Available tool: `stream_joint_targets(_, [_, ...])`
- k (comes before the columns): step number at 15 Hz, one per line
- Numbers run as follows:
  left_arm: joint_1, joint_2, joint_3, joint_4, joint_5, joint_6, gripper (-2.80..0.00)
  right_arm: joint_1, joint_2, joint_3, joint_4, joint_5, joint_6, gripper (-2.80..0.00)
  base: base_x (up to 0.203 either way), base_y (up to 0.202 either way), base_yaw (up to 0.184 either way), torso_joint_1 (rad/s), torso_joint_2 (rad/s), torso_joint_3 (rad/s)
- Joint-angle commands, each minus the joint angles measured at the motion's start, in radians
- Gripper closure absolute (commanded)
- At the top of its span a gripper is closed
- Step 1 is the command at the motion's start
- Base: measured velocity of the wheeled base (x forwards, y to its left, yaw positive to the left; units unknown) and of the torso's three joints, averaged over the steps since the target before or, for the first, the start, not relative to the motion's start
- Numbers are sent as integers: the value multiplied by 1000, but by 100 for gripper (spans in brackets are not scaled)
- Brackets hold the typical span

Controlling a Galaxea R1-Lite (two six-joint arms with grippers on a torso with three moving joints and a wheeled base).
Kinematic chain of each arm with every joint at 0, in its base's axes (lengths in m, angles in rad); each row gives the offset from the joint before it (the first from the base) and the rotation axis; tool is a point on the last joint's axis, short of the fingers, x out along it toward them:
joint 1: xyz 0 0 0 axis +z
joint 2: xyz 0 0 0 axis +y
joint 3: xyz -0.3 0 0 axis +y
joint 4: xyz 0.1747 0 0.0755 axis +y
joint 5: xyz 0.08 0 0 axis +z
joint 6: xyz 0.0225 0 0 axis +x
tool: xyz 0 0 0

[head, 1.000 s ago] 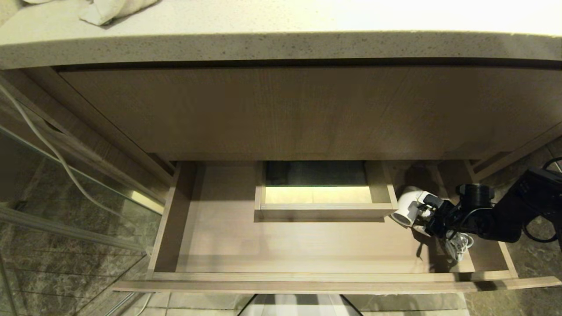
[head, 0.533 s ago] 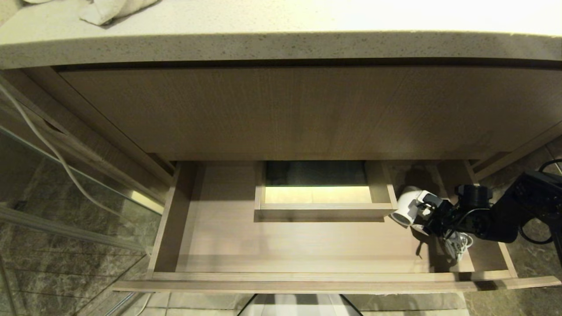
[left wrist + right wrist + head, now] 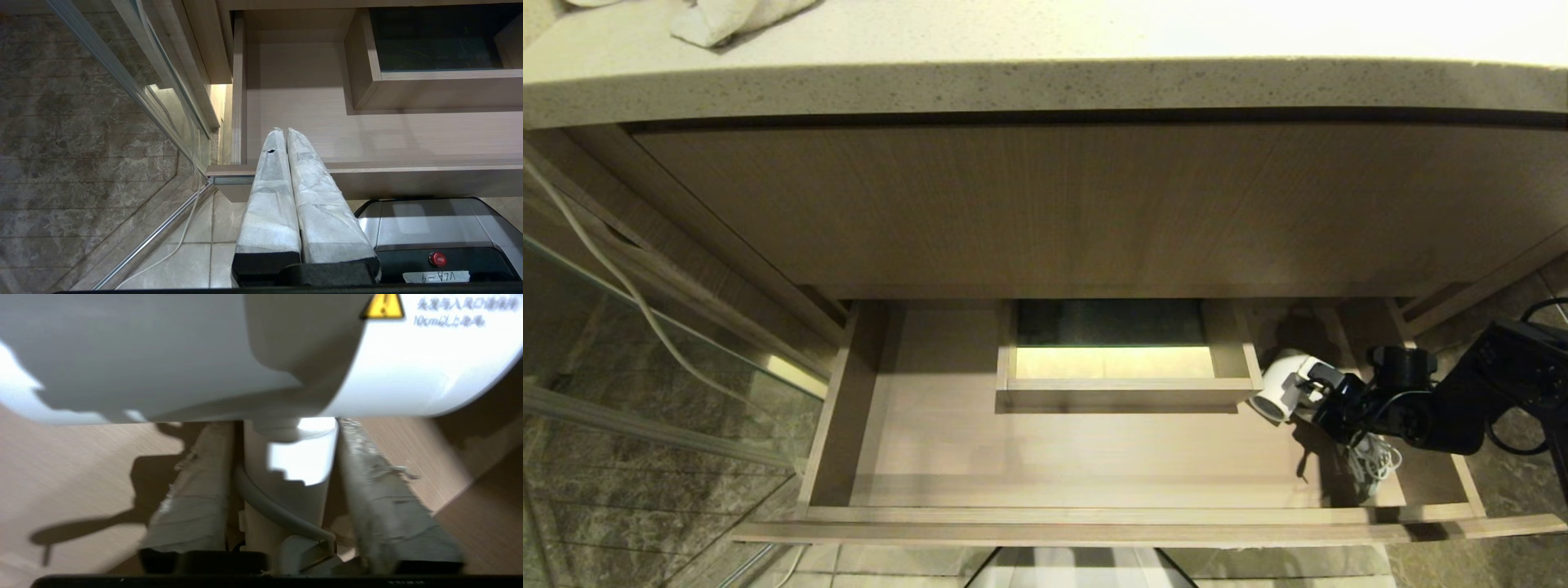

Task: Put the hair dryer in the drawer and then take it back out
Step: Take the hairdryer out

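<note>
- I see the drawer pulled out under the bench.
- The hair dryer lies at its right end, so putting in looks done.
- My right fingers flank its handle, seemingly gripping; lifting out remains.
- My left fingers are pressed together, idle.

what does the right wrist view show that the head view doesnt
Only the right wrist view shows the yellow warning label with printed text on the barrel, and the right gripper's padded fingers flanking the hair dryer's handle, with the cord between them.

Only the head view shows the whole open drawer, its boxed cut-out, the countertop with a towel, and the coiled cord.

Both show the hair dryer, the right gripper and the drawer's light wood floor.
</note>
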Motion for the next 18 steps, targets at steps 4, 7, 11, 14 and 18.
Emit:
stream_joint_targets(4, [0, -1, 0, 0, 0, 0, 0, 2, -45, 3, -2, 2, -7, 0, 0, 0, 0, 0, 0, 0])
stream_joint_targets(7, [0, 0, 0, 0, 0, 0, 0, 2, -77, 3, -7, 1, -8, 0, 0, 0, 0, 0, 0, 0])
stream_joint_targets(11, [0, 0, 0, 0, 0, 0, 0, -1, -131, 32, -1, 2, -9, 0, 0, 0, 0, 0, 0, 0])
stream_joint_targets(14, [0, 0, 0, 0, 0, 0, 0, -5, -183, 86, 0, 0, -9, 0, 0, 0, 0, 0, 0, 0])
stream_joint_targets(18, [0, -2, 0, 0, 0, 0, 0, -9, -253, 125, 1, 2, -8, 0, 0, 0, 0, 0, 0, 0])
